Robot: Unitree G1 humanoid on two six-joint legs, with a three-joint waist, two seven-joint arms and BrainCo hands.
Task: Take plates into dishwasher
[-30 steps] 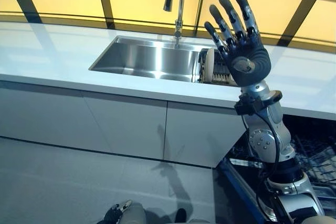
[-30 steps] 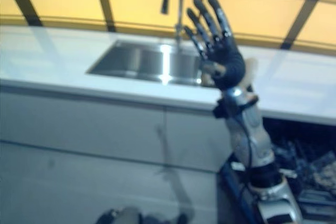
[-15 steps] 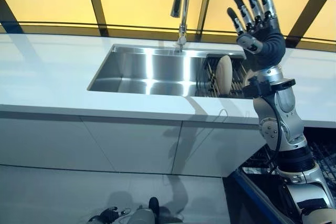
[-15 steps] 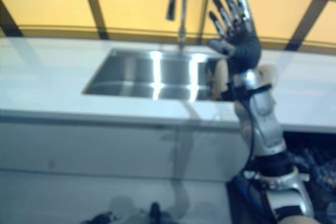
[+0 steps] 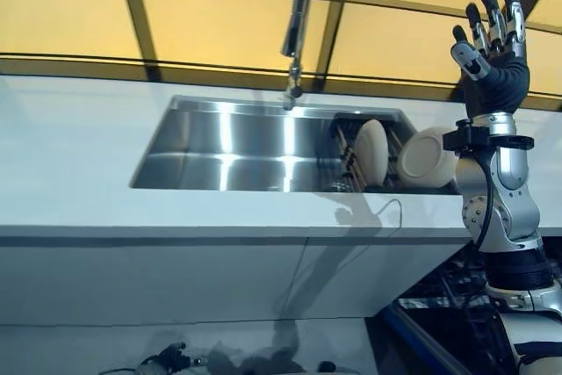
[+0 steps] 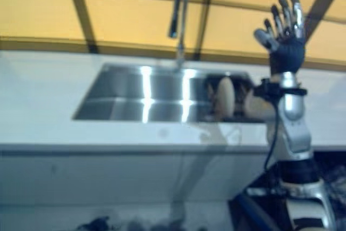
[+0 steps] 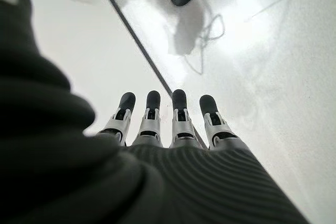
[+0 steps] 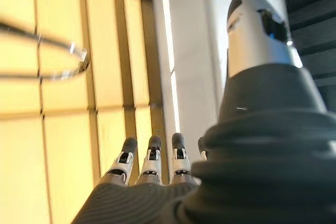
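My right hand [image 5: 493,50] is raised open and empty to the right of the plates [image 5: 371,155] racked upright in the sink [image 5: 228,142]; they look stiff, slick, breakable, so I'd pinch a top rim.

Kitchen setting. A stainless sink [image 5: 237,142] with a tall faucet [image 5: 297,24] is set into a long white countertop [image 5: 79,147] over plain flat-fronted cabinets [image 5: 176,283]. Plates [image 5: 371,154] stand in a rack [image 5: 347,157] at the sink's right end; an open dishwasher basket [image 5: 457,292] sits below.
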